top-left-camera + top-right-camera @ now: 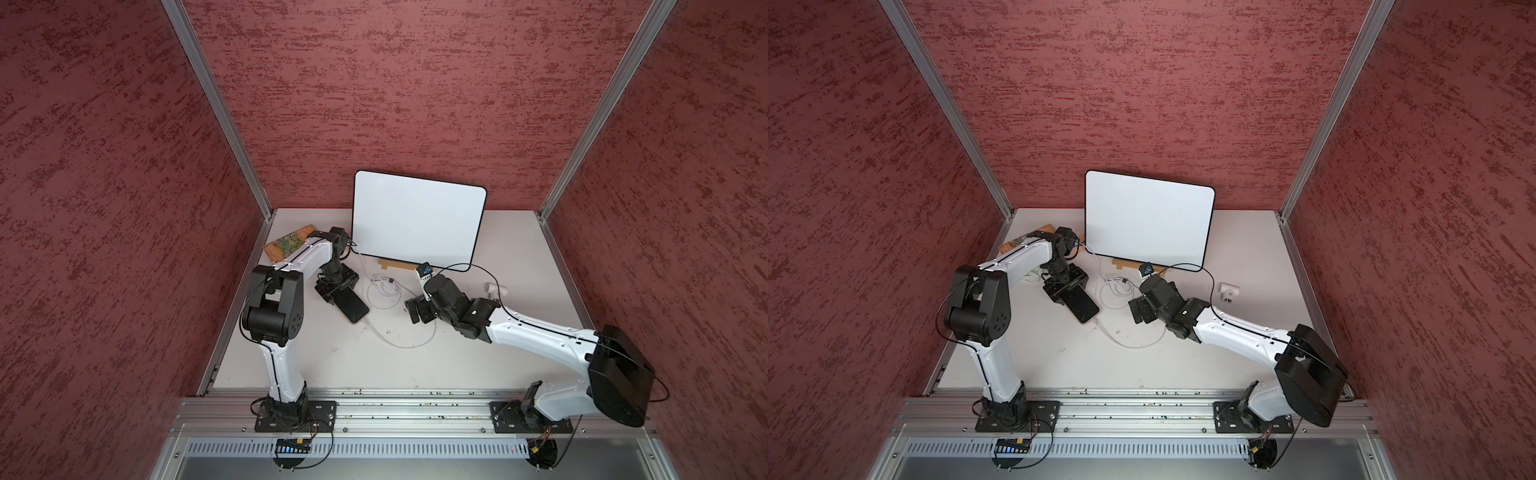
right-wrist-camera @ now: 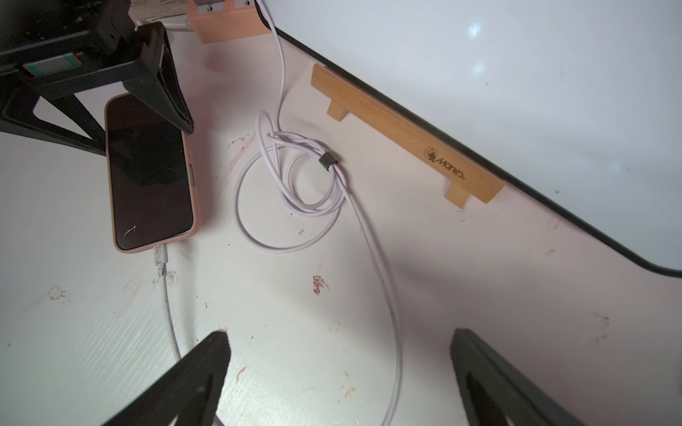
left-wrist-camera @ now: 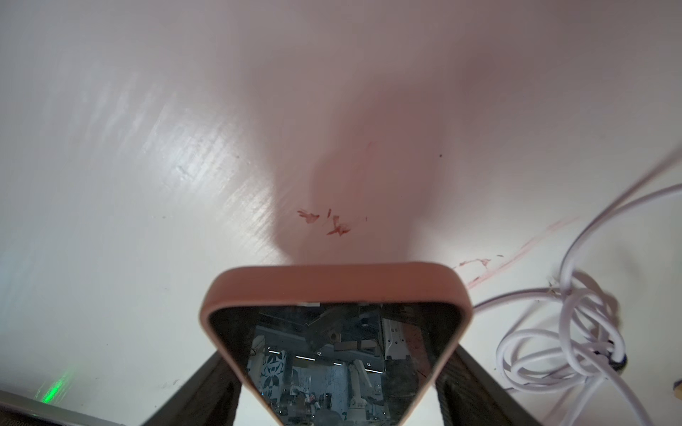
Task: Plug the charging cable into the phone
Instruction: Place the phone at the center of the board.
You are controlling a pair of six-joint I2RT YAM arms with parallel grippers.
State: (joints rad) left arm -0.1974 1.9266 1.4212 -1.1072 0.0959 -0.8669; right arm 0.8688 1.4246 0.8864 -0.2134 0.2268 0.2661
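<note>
The phone (image 1: pixel 354 306) (image 1: pixel 1084 306) is held up off the white table, black screen up, in a tan case. My left gripper (image 1: pixel 337 296) (image 1: pixel 1068 296) is shut on its far end, one finger against each long side; in the left wrist view the phone (image 3: pixel 336 350) fills the gap between them. The charging cable (image 1: pixel 384 287) (image 2: pixel 295 177) lies looped beside the phone with a dark tie on its bundle. Its white plug (image 2: pixel 161 255) sits in the phone's (image 2: pixel 147 173) near end. My right gripper (image 1: pixel 419 313) (image 2: pixel 341 333) hangs open over the cable's long loop, holding nothing.
A large white board (image 1: pixel 417 220) stands in front of the back wall, with a wooden stand (image 2: pixel 402 132) at its foot. A pink power strip (image 2: pixel 228 18) feeds the cable. An orange circuit board (image 1: pixel 289 243) lies at the back left. A white T-shaped gadget (image 1: pixel 496 291) lies to the right.
</note>
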